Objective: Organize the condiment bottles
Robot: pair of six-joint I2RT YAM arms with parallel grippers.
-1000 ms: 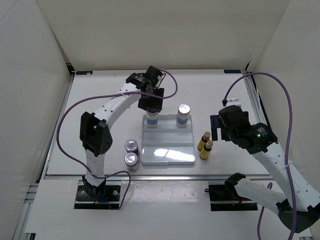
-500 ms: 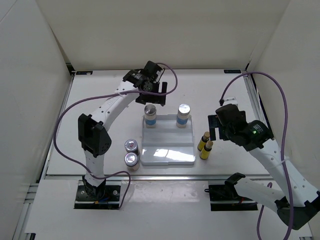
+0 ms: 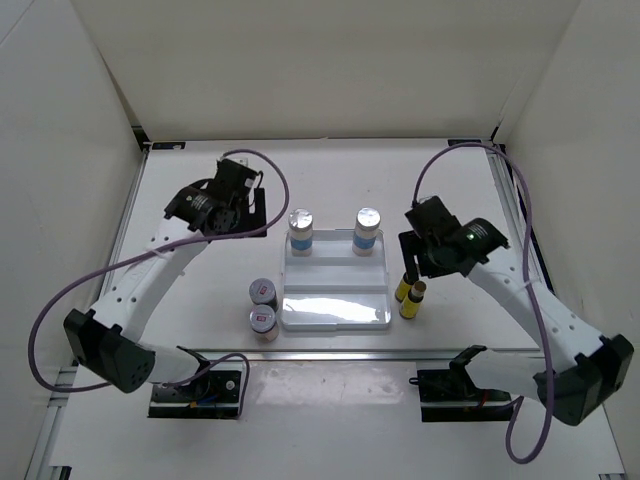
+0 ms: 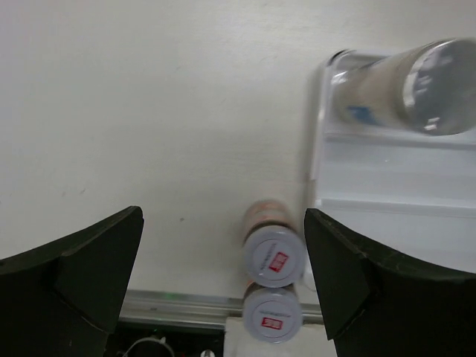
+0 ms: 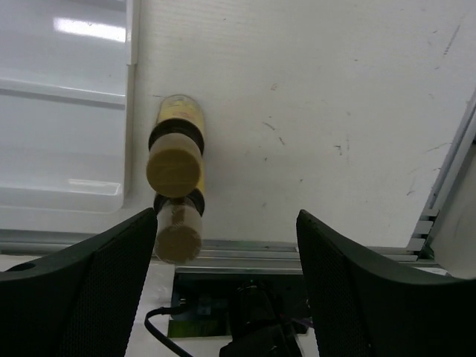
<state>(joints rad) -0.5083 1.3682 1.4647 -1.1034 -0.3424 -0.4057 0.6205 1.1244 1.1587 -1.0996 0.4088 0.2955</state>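
Observation:
Two white condiment bottles with blue labels and silver caps stand on the back step of the white tray. Left of the tray stand two silver-lidded jars, which the left wrist view shows from above. Two slim yellow bottles with tan caps stand right of the tray. My left gripper hangs open and empty, left of the tray's back. My right gripper is open just above the yellow bottles, holding nothing.
The tray's front steps hold nothing. A metal rail runs along the table's near edge, with the arm bases in front of it. White walls close in the table at the back and sides. Purple cables loop over both arms.
My left gripper opened, left the white bottle on the tray's back step and drew away to the left. My right gripper moved left toward the yellow bottles and its jaws narrowed somewhat.

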